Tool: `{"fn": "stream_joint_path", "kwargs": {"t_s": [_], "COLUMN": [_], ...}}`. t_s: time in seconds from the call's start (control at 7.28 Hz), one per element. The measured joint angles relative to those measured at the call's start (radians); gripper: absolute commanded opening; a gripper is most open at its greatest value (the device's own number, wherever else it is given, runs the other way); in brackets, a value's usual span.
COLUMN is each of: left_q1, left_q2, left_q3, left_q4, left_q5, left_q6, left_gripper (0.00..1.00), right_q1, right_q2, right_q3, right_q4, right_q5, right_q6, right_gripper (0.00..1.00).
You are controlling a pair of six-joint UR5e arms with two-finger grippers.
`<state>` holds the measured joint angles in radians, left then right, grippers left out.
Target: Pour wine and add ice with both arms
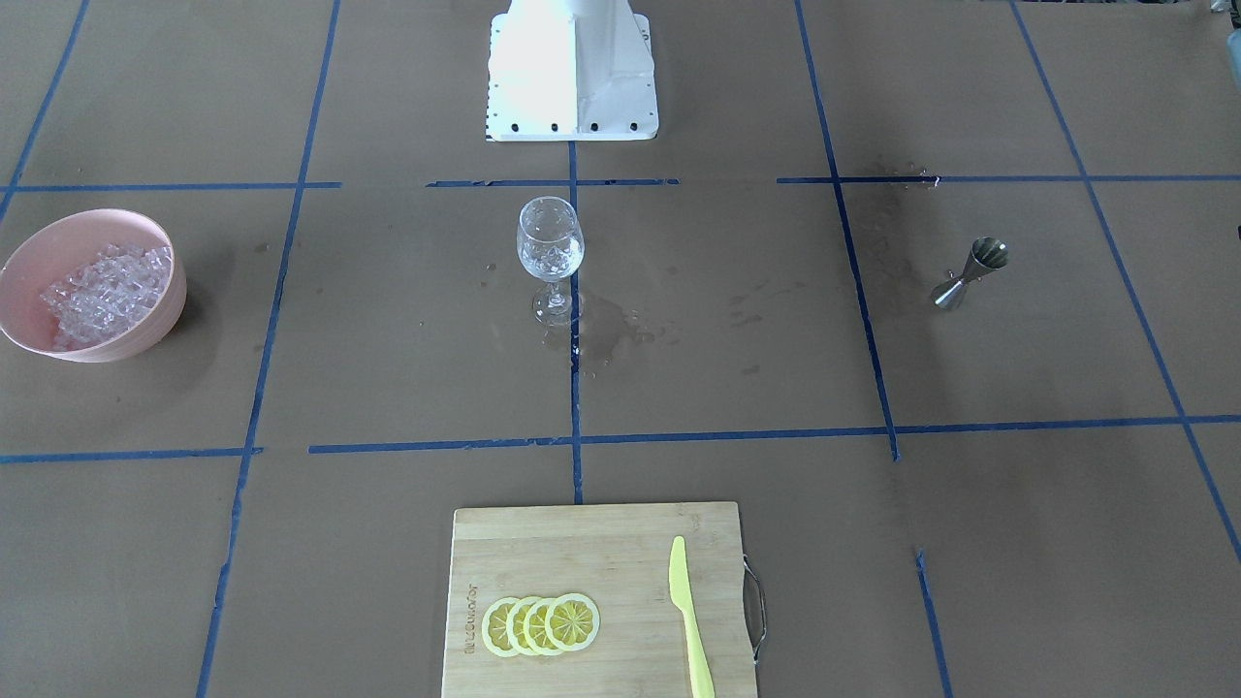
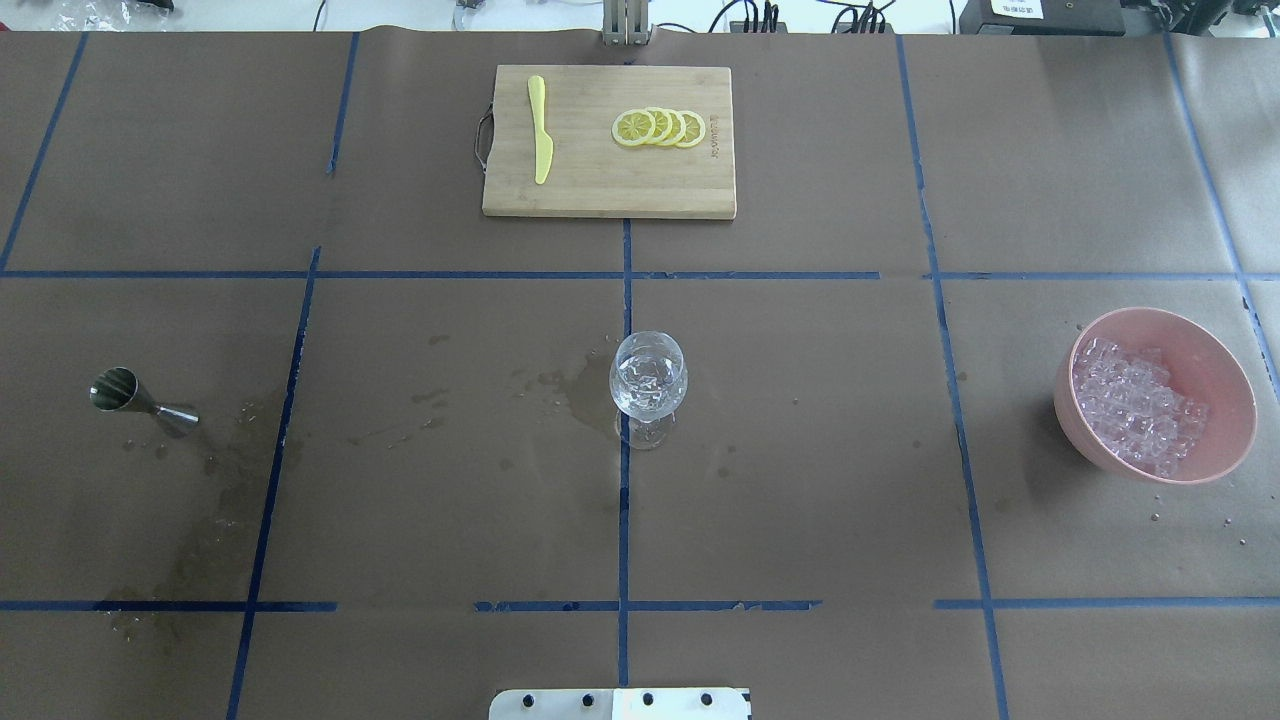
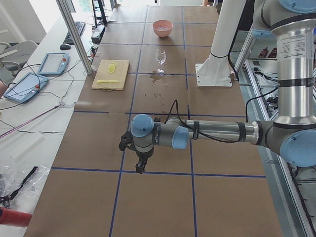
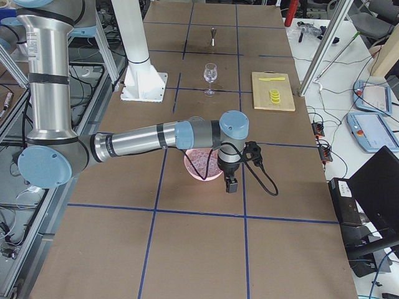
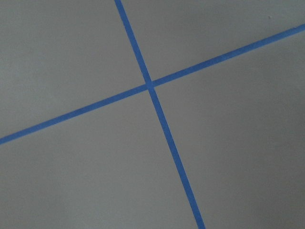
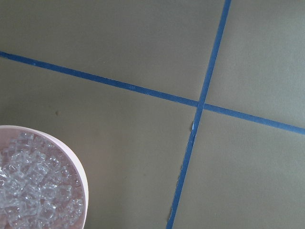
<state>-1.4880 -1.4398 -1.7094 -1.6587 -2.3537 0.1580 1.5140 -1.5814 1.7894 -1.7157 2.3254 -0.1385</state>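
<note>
One glass (image 2: 648, 385), jigger (image 2: 140, 400) and bowl (image 2: 1212, 350) of ice (image 2: 1135, 408); four lemon slices (image 2: 660, 128).

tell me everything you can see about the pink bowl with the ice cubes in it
The round pale pink bowl, plastic-looking with a smooth matte wall, stands upright on the brown paper-covered table, on the robot's right side. It holds a heap of small clear ice cubes, piled toward one side so part of the inner wall shows bare. Only the table and the ice touch it.

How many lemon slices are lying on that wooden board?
4 lemon slices overlap in one row on the cutting board, apart from the yellow knife; only the end slice shows whole. None seems hidden.
</note>
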Motion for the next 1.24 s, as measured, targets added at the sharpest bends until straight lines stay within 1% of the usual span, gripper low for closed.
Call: {"fn": "stream_joint_path", "kwargs": {"t_s": [0.27, 0.55, 0.96, 1.24], "left_q1": [-0.001, -0.003, -0.011, -0.012], "left_q2": [-0.005, -0.017, -0.014, -0.026], "left_q3": [-0.016, -0.039, -0.049, -0.046], "left_q4": [0.086, 0.143, 0.142, 0.144], "left_q5": [-0.027, -0.030, -0.026, -0.026], "left_q6": [-0.024, -0.036, -0.025, -0.023], "left_gripper": [1.00, 1.00, 1.00, 1.00], "right_q1": [-0.002, -0.006, -0.007, -0.007], "right_q2": [0.013, 0.014, 0.005, 0.003], "right_q3": [-0.019, -0.024, -0.021, -0.001], "right_q4": [0.007, 0.014, 0.014, 0.015], "right_q5": [0.043, 0.053, 0.078, 0.083], "right_q6": [0.099, 0.192, 0.204, 0.207], "right_gripper": [1.00, 1.00, 1.00, 1.00]}}
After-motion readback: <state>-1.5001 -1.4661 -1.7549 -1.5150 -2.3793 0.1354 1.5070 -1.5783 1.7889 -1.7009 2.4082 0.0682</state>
